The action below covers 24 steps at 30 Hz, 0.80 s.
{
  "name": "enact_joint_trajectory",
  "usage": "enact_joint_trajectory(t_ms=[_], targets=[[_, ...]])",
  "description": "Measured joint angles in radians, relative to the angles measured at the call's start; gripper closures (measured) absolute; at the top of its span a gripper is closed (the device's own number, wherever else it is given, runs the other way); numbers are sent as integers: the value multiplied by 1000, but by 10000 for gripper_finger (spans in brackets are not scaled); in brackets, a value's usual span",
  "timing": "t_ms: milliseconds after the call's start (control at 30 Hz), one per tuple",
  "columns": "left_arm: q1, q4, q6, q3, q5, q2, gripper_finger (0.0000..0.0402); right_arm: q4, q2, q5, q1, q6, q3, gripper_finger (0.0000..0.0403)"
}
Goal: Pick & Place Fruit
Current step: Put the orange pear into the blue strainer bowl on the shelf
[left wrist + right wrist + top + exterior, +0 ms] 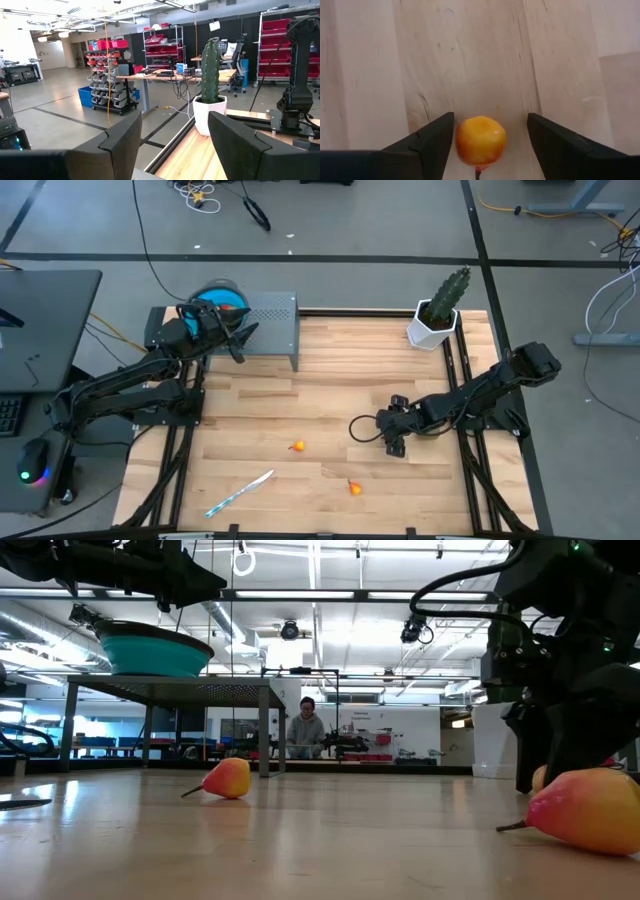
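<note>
Your right gripper (490,142) straddles an orange toy fruit (480,140) at lower centre, jaws open, set to close; left gripper (235,340), upper left, waits open by the teal bowl (220,298).

High view: overhead, straight down on whole tabletop (330,370). Low view: tabletop level, facing room. Left wrist view: level, toward cactus (210,75), also in high view. Right wrist view: close, straight down on wood.
</note>
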Motion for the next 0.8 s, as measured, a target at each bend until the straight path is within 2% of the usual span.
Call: enact_joint_trajectory(t_ms=[433,800], targets=[[0,0,0,0,0,0,164,-24,0,-18,0,0,0,178],[0,0,0,0,0,0,164,-27,-11,-23,0,-1,-2,230]])
